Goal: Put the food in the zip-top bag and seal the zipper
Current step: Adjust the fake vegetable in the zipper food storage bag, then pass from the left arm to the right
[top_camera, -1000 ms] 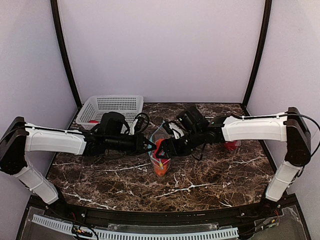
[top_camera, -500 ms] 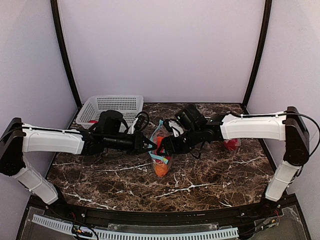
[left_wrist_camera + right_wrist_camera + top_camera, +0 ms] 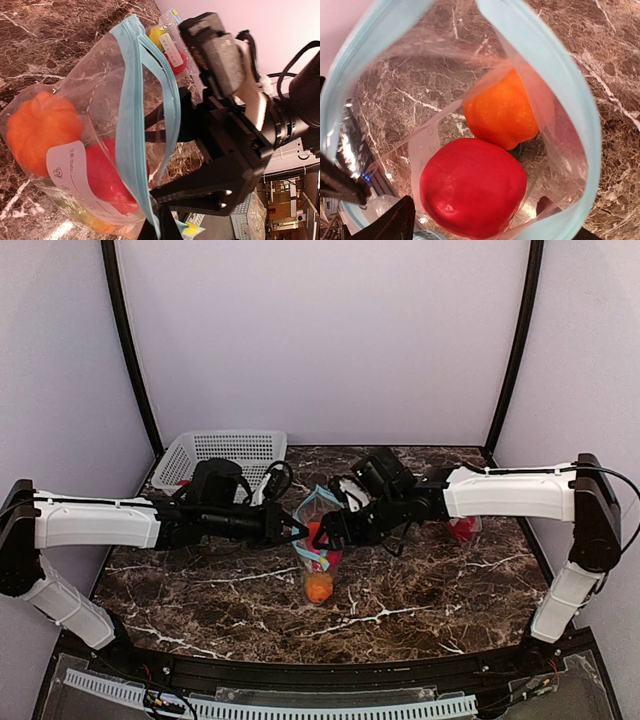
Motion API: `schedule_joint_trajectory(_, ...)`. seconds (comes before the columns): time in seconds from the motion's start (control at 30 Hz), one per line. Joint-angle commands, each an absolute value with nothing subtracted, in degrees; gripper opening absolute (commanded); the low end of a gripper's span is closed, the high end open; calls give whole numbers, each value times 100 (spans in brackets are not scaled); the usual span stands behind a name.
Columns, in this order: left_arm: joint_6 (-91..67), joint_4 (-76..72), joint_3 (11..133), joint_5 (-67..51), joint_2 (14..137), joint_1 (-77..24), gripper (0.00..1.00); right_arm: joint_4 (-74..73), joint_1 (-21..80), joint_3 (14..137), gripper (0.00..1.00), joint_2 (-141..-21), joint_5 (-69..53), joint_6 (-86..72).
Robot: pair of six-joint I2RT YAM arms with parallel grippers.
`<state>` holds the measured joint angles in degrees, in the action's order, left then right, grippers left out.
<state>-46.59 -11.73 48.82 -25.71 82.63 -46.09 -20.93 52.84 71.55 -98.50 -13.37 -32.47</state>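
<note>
While the left claw [image 3: 292, 531] is pinching the left rim of the zip-top bag [image 3: 318, 515], its fingers closed narrow on the blue zipper strip [image 3: 131, 125], the right claw [image 3: 327, 536] is standing spread wide at the right side of the bag's mouth. In the left wrist view one black finger of the right claw is showing above the strip and the other below it; whether either one is reaching inside the bag, I cannot tell.

The mouth is gaping open and the two zipper strips are lying apart. The right wrist camera is looking straight into it. A red fruit [image 3: 472, 187] is lying nearest the opening, and an orange fruit [image 3: 502, 112] is touching it, deeper in the bag. Through the clear wall a yellow-green fruit [image 3: 80, 217] is showing beside the red one.

The bag is sitting in the middle of the dark marble surface [image 3: 430, 590], between the two arms, with its orange end pointing to the near side.

A white mesh basket [image 3: 228, 447] is standing at the far left corner, with a red piece [image 3: 186, 483] in it. A second clear bag [image 3: 462, 529] with something red inside is lying at the right, well apart from the first bag.
</note>
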Motion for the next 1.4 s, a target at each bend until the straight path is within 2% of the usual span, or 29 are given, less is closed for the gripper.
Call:
schedule_joint_trajectory(0.0,-4280,-592,4942,-2096,7994,-4614,1,-2170,5292,7206,84,-9242,-1238,-3259)
schedule_joint_trajectory(0.13,-4259,-558,4931,-2106,8034,-4614,1,-2381,5263,7297,85,-8986,-903,-3157)
schedule_joint_trajectory(0.37,-4261,-554,4933,-2089,8033,-4614,1,-2493,5226,7414,73,-9216,-696,-3179)
schedule_joint_trajectory(0.63,-4282,-545,4931,-2109,8027,-4623,1,-2386,5229,7769,73,-9540,-889,-3154)
schedule_joint_trajectory(0.73,-4281,-545,4923,-2095,8017,-4627,1,-2356,5228,7874,70,-9656,-881,-3177)
schedule_joint_trajectory(0.97,-4259,-505,4922,-2028,8007,-4640,1,-2509,5254,8042,38,-9892,-728,-3208)
schedule_joint_trajectory(1.17,-4207,-433,4909,-1872,7968,-4641,1,-2613,5256,8033,24,-9815,-603,-3200)
schedule_joint_trajectory(1.37,-4147,-287,4917,-1682,7959,-4640,1,-2646,5256,8033,0,-9771,-611,-3228)
